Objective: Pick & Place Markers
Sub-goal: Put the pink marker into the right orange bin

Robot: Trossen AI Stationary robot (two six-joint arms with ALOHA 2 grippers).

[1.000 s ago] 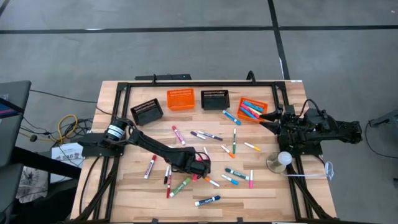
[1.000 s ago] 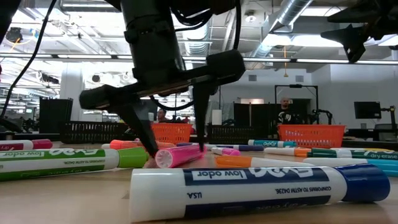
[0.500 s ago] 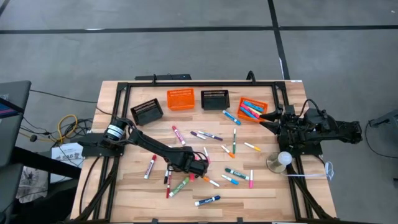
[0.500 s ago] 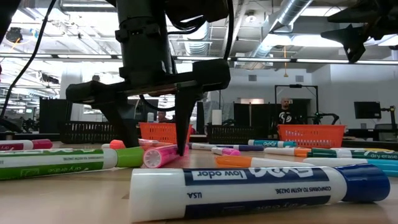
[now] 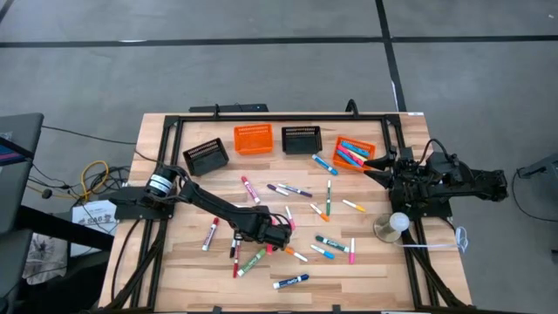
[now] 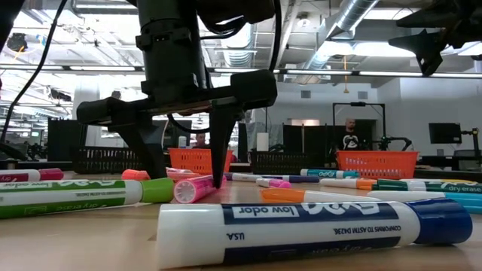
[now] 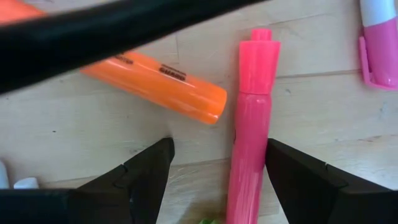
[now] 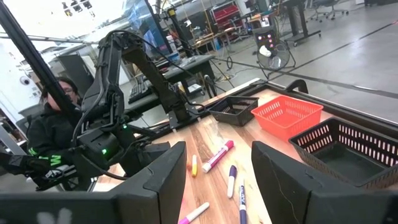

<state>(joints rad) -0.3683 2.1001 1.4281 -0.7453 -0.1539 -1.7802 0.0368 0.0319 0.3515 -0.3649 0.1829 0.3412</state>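
Many markers (image 5: pixel 296 189) in mixed colours lie scattered flat on the wooden table (image 5: pixel 174 262). My left gripper (image 5: pixel 277 234) points down at the table's middle front, open. Its fingers (image 7: pixel 149 165) stand on either side of a pink marker (image 7: pixel 249 130), whose end shows between them in the low view (image 6: pixel 192 188). An orange marker (image 7: pixel 155 78) lies just beyond. My right gripper (image 8: pixel 214 186) waits open and level above the table's right edge (image 5: pixel 373 166), with nothing between its fingers. My left gripper has one finger (image 7: pixel 292 168) right beside the pink marker's long side (image 7: pixel 264 149); I cannot tell whether it touches. The fingers come from above and lie across the marker, which lies flat on the table.
Along the far edge stand two black mesh baskets (image 5: pixel 206 157) (image 5: pixel 302 139), an orange basket (image 5: pixel 253 138), and a second orange basket (image 5: pixel 354 153) holding several markers. A blue-capped marker (image 6: pixel 301 226) and a green one (image 6: pixel 75 196) lie near the front edge. A person (image 8: pixel 56 124) sits beyond the table.
My left gripper has shifted slightly toward the table's left edge and come more upright, staying open. The pink marker between its fingers has slid a little the same way.
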